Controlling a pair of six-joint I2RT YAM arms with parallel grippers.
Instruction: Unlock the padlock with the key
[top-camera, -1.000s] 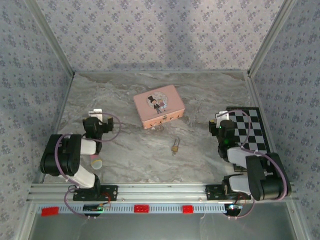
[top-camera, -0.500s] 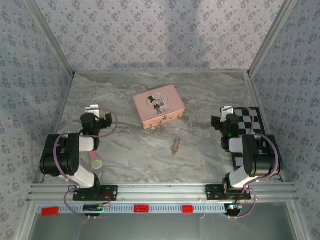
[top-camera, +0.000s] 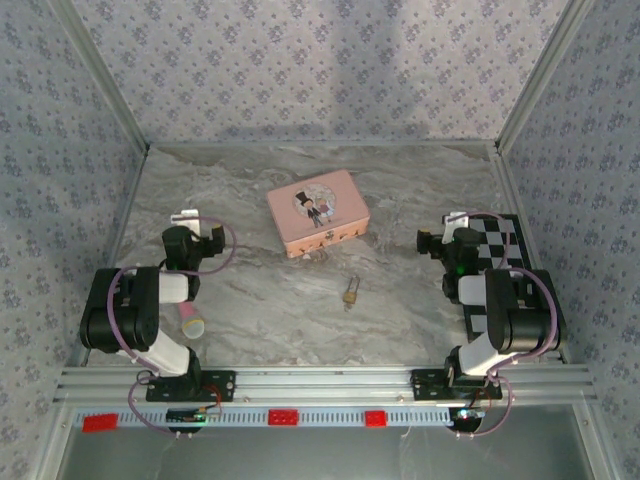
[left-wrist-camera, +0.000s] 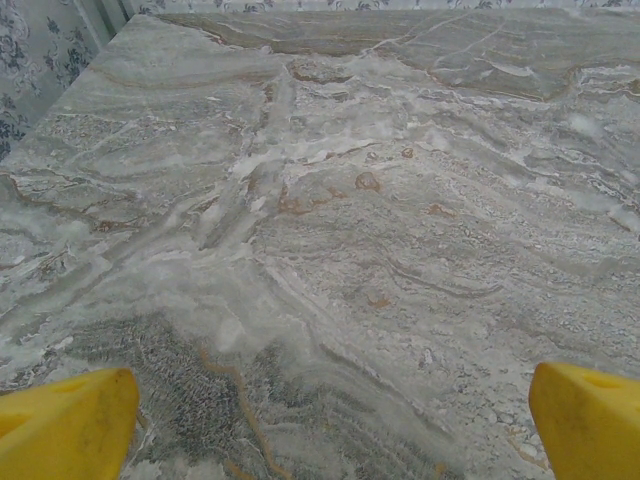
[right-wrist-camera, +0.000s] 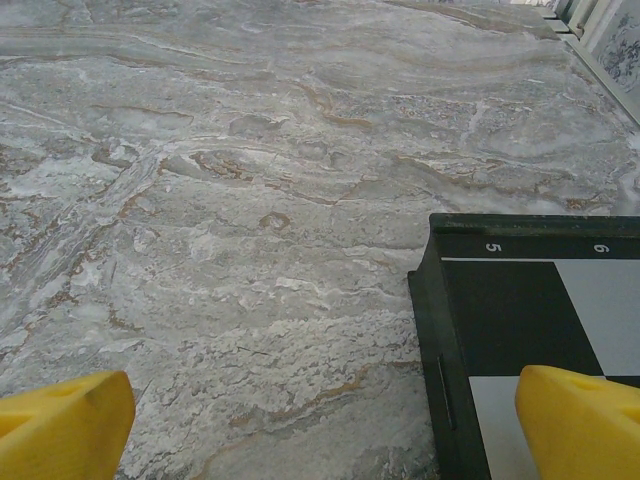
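Sitting folded low, left arm (top-camera: 125, 315) and right arm (top-camera: 515, 320) flank the padlock (top-camera: 351, 292), jaws spread wide, empty.

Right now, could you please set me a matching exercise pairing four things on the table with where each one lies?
Things: 1 padlock; 2 pink tin; 3 checkerboard; 4 pink-and-cream cylinder.
Places: A beside the left arm; B beneath the right arm; C middle, nearer the arms; D middle, farther back.
Pairs: 1-C; 2-D; 3-B; 4-A.
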